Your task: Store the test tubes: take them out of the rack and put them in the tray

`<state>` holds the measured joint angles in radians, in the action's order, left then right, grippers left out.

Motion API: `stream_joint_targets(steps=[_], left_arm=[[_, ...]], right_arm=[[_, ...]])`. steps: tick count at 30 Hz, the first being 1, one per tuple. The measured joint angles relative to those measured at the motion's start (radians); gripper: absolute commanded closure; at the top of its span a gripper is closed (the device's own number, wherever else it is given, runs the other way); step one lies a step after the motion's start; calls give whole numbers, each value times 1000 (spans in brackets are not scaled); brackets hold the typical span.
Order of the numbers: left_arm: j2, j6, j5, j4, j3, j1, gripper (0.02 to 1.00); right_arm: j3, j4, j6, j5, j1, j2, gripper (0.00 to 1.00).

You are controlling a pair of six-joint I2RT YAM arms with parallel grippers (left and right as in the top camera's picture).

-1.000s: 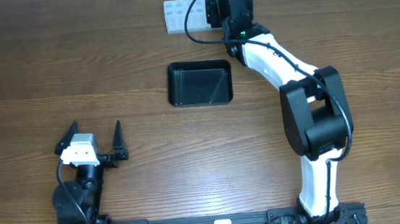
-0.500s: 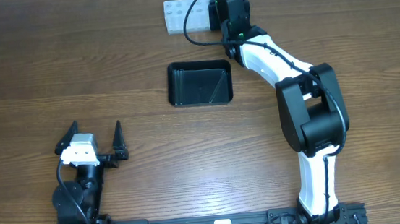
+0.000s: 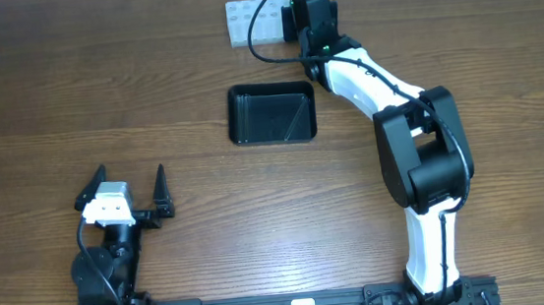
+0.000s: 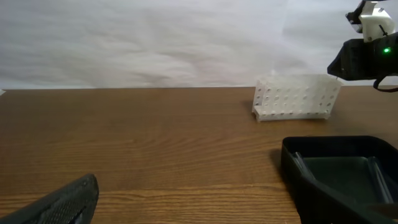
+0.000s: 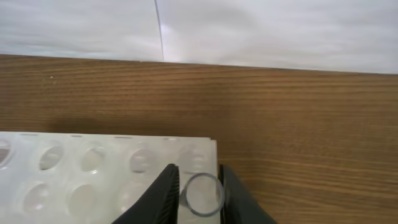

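Nothing on the wooden tabletop (image 3: 68, 81) to pin light things down, so easy sliding under any sideways tug. Next in size, the black tray (image 3: 231, 117), well apart from the rack and nearer the arms' bases: shallow-walled, with a couple of clear tubes (image 4: 375, 173) already lying inside, so likely to let a dropped tube roll, knock the others or bounce out. Then the white rack (image 3: 256, 21) at the table's far edge: light plastic by the look of it, apt to lift or skid along with the tube if pulled at a slant rather than straight up. Right gripper (image 5: 199, 196) down at the rack's corner well, fingers (image 5: 165, 193) drawn in close on either side of the test tube (image 5: 202, 194), apparently pinching its rim; gripped so near the top, liable to slip on the slick wall or swing once free. Left gripper (image 3: 131, 175) spread wide with nothing in it, near its own base, well clear. As for make: matte, straight-grained brown wood; a rigid, glossy black rectangle with rounded corners and a raised lip; a translucent white block, perforated sides, rows of round wells on top; dark, tapered fingers; a thin, clear, round-mouthed cylinder, upright in its well.
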<state>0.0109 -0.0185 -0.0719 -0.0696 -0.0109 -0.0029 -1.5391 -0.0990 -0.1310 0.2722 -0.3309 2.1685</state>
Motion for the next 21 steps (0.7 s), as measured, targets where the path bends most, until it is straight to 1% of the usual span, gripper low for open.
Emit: stream_joint_targets(steps=[16,21], left_arm=[[0,0,0,0,0,0,20],[0,0,0,0,0,0,18]], right_arm=[[0,-19,0,1,-10,-3,895],[4,-2,0,5,-16,-81,901]])
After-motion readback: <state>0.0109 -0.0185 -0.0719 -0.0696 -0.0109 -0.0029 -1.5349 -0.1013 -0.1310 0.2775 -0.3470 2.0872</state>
